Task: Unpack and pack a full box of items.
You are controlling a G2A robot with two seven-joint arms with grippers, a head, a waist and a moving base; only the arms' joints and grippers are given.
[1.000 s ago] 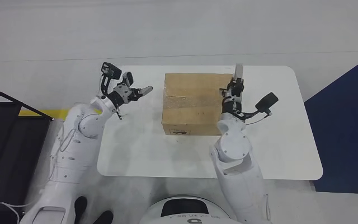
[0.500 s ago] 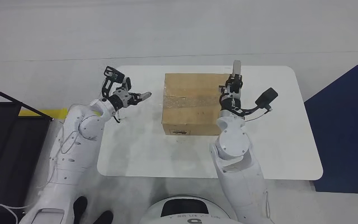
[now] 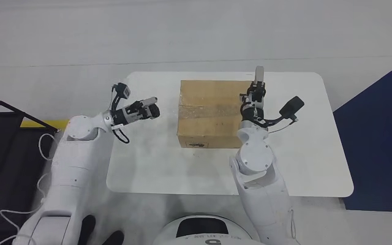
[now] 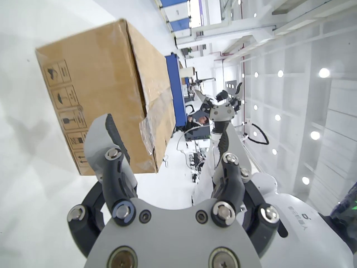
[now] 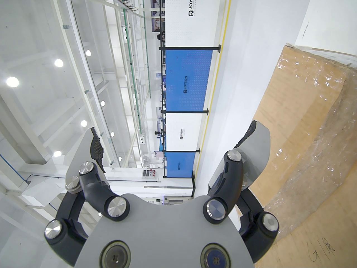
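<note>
On the white table (image 3: 306, 159), centre: one cardboard box (image 3: 211, 113), closed, clear tape (image 5: 320, 146) over the seam. Left gripper (image 4: 164, 132): spread, empty, near the box's side. Right gripper (image 5: 175, 135): spread, empty, at the opposite top edge. Risk: fingers skidding on tape, shoving the box.

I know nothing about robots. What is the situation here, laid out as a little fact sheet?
Surface: white table
Main item: cardboard box, brown, flaps closed
Sealing: clear tape across the box's top
Left gripper: open, empty, beside the box's left side, apart from it
Right gripper: open, empty, at the box's right edge; contact cannot be told
Progress: box not yet opened
</note>
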